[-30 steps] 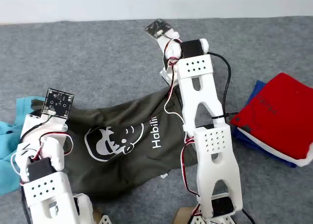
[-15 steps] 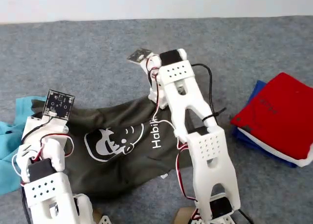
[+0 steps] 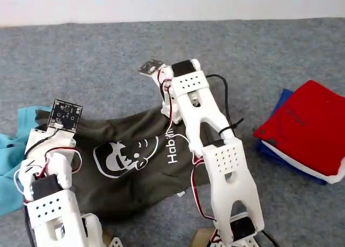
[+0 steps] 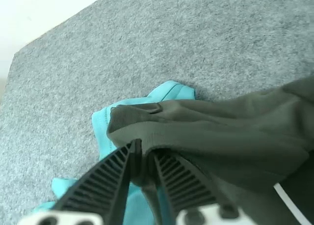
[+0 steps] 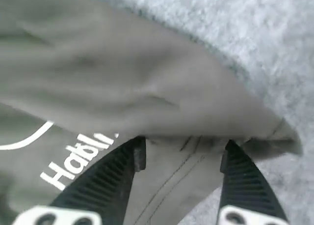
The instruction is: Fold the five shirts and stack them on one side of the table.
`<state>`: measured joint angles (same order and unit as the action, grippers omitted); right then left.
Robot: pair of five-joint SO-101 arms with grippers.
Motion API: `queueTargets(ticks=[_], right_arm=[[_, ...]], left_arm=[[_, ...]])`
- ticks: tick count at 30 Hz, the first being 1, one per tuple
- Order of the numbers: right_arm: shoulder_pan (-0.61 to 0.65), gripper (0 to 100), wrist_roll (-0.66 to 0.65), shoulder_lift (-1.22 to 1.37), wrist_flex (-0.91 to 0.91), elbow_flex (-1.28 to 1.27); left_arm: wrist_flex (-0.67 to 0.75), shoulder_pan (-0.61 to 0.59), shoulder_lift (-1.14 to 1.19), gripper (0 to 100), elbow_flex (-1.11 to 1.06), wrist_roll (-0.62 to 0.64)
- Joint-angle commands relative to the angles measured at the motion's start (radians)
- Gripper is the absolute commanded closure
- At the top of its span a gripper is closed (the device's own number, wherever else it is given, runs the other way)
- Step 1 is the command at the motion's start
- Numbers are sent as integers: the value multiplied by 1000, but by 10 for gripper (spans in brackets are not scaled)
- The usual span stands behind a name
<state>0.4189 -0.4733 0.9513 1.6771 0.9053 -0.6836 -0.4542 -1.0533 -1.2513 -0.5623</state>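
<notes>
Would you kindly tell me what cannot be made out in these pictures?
- Teal shirt: high view, cut by the left edge, covered by the olive shirt.
- Stack under the red shirt: high view, cut by the right edge; layer count unclear.
- Olive shirt's right end: high view, hidden under the right arm.
- Cloth in the left gripper: left wrist view, fingers hide how much is pinched.
</notes>
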Motion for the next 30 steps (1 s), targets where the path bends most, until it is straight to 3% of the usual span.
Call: queueTargets(ticks=[1, 5, 16, 22, 30], right_arm=[[-8, 826, -9, 4, -45, 6], [-10, 928, -32, 16, -59, 6], [-31, 984, -86, 16, 42, 227], [-38, 897, -124, 21, 102, 287], [-28, 887, -124, 73, 94, 292]], left_arm=[[21, 8, 2, 995, -4, -6], [21, 6, -6, 995, -35, -6], [23, 6, -6, 995, -44, -6], [23, 6, -6, 995, -44, -6], [23, 6, -6, 995, -48, -6]])
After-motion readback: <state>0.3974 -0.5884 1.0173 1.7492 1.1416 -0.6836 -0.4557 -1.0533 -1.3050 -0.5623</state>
